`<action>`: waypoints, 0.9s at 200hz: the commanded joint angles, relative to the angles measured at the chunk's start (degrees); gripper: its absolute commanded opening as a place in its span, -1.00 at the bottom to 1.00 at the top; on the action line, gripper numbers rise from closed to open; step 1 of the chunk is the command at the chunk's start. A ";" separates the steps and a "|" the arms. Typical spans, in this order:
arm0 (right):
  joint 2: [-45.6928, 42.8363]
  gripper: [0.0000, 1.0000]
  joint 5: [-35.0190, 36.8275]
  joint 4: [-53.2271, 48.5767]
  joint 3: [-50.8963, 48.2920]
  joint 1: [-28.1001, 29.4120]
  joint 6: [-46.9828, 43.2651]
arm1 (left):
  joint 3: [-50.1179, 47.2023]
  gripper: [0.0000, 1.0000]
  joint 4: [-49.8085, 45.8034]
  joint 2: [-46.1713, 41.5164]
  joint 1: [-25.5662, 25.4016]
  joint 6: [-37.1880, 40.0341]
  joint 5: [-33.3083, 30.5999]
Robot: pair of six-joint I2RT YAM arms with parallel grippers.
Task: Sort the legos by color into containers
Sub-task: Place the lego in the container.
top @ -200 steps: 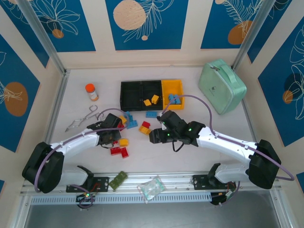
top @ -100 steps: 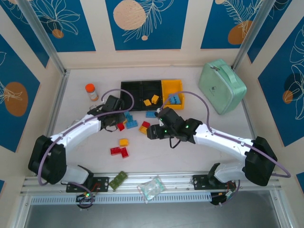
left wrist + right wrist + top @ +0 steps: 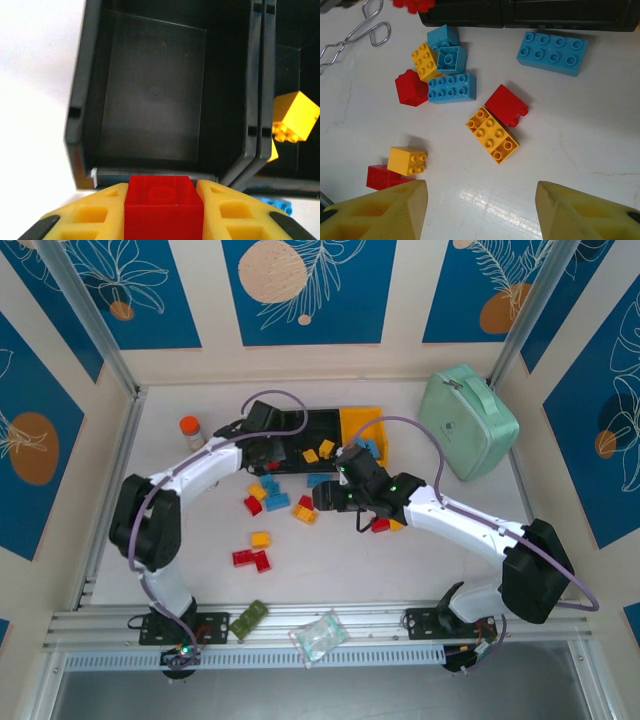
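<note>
Nearest the arm bases, two red legos (image 3: pixel 252 559) and a yellow lego (image 3: pixel 261 539) lie loose on the table (image 3: pixel 420 570), not yet sorted; farther in, the main scatter of red, blue and yellow-orange pieces sits just short of the containers; the right gripper (image 3: pixel 320 505) hovers over this scatter with its jaws apart and nothing between them; its wrist view lays out what the overhead view half hides under the arm: a long yellow-orange brick (image 3: pixel 492 135) touching a red brick (image 3: pixel 506 105) just ahead of the fingers (image 3: pixel 385 210), and a flat blue brick (image 3: pixel 552 46) nearer the bins; it looks ready to choose a piece, which calls for a descent centred on one brick with the jaws clear of the neighbour touching it; farther still, the left gripper (image 3: pixel 162 192) is clamped on a red lego (image 3: pixel 162 212) and hangs at the near wall of the left black bin (image 3: pixel 150 95), so the step in hand is the drop of red; the wrist view shows that bin empty, which the overhead view, with the arm across it, does not settle; the next move is probably a short advance past the rim, then a release; beyond, the middle black bin (image 3: pixel 322 425) holds yellow pieces (image 3: pixel 326 448) and the yellow-orange bin (image 3: pixel 362 420) holds blue ones (image 3: pixel 370 448); most of the pile is yet to sort.
</note>
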 commanded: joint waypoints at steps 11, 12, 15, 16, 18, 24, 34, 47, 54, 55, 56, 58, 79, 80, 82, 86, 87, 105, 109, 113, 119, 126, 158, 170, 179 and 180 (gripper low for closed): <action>-0.43 0.18 0.31 -0.18 0.58 -0.21 0.45 | 7.78 -0.56 -3.87 6.50 0.94 2.67 -0.12; -0.43 0.18 0.31 -0.17 0.58 -0.21 0.45 | 7.96 -0.56 -3.93 6.69 0.93 2.67 -0.18; -0.51 0.18 0.37 -0.17 0.50 -0.21 0.45 | 8.50 -0.56 -4.04 7.31 0.96 2.78 -0.24; -0.51 0.18 0.38 -0.21 0.49 -0.21 0.45 | 8.67 -0.56 -4.06 7.50 0.99 2.81 -0.24; -0.52 0.18 0.39 -0.25 0.42 -0.15 0.52 | 9.02 -0.56 -4.20 7.76 1.07 2.77 -0.20; -0.66 0.18 0.48 -0.26 0.33 -0.21 0.61 | 10.08 -0.56 -4.45 8.75 1.09 2.91 -0.24; -0.74 0.18 0.65 -0.42 0.23 -0.21 0.63 | 11.53 -0.55 -5.00 10.33 1.18 2.93 -0.24; -0.83 0.18 0.71 -0.57 0.14 -0.38 0.70 | 13.06 -0.53 -5.59 11.87 1.18 3.08 -0.28; -0.78 0.18 0.67 -0.61 0.09 -0.45 0.64 | 13.60 -0.49 -5.94 12.52 1.27 3.03 -0.49; -0.78 0.18 0.67 -0.61 0.07 -0.42 0.63 | 13.64 -0.48 -5.97 12.60 1.27 3.02 -0.50; -0.78 0.18 0.66 -0.61 0.10 -0.49 0.63 | 13.75 -0.48 -5.99 12.65 1.27 3.02 -0.46; -0.78 0.18 0.66 -0.61 0.08 -0.48 0.70 | 13.90 -0.45 -6.04 12.79 1.27 3.02 -0.47; -0.98 0.18 0.66 -0.61 -0.04 -0.52 0.72 | 14.17 -0.18 -6.05 12.84 1.28 3.02 -0.65; -0.97 0.18 0.62 -0.61 -0.04 -0.50 0.76 | 14.15 -0.16 -6.03 12.85 1.28 3.02 -0.62; -1.02 0.18 0.65 -0.61 -0.04 -0.48 0.73 | 14.08 -0.14 -6.08 12.75 1.27 3.02 -0.73; -1.03 0.18 0.66 -0.61 -0.08 -0.50 0.72 | 14.12 -0.09 -6.10 12.53 1.27 3.02 -0.69; -0.99 0.18 0.66 -0.61 -0.11 -0.49 0.72 | 14.08 -0.08 -6.10 12.43 1.27 3.02 -0.68; -1.11 0.18 0.66 -0.53 -0.38 -0.48 0.89 | 13.31 0.04 -6.02 10.74 1.27 3.09 -0.67; -1.14 0.18 0.66 -0.52 -0.47 -0.48 1.00 | 12.92 0.05 -5.88 10.20 1.27 3.23 -0.70; -1.21 0.18 0.65 -0.53 -0.58 -0.45 0.99 | 12.68 0.06 -5.79 9.57 1.27 3.35 -0.68; -1.34 0.18 0.73 -0.52 -0.65 -0.35 1.06 | 11.90 0.08 -5.54 8.47 1.21 3.44 -0.68; -1.49 0.18 0.83 -0.62 -0.87 -0.30 1.15 | 10.91 0.10 -5.16 7.09 1.18 3.63 -0.49; -2.71 0.18 1.14 -0.94 -2.04 0.19 1.42 | 4.48 0.14 -3.58 -0.53 0.96 4.32 0.86; -3.21 0.18 1.28 -1.24 -2.54 0.31 1.47 | 1.20 0.15 -2.92 -3.66 0.94 4.55 1.62; -3.73 0.18 1.28 -1.27 -3.12 0.43 1.57 | -1.02 0.17 -2.69 -5.86 0.92 4.70 2.09; -3.84 0.18 1.28 -1.25 -3.20 0.46 1.58 | -1.27 0.17 -2.68 -6.17 0.92 4.70 2.20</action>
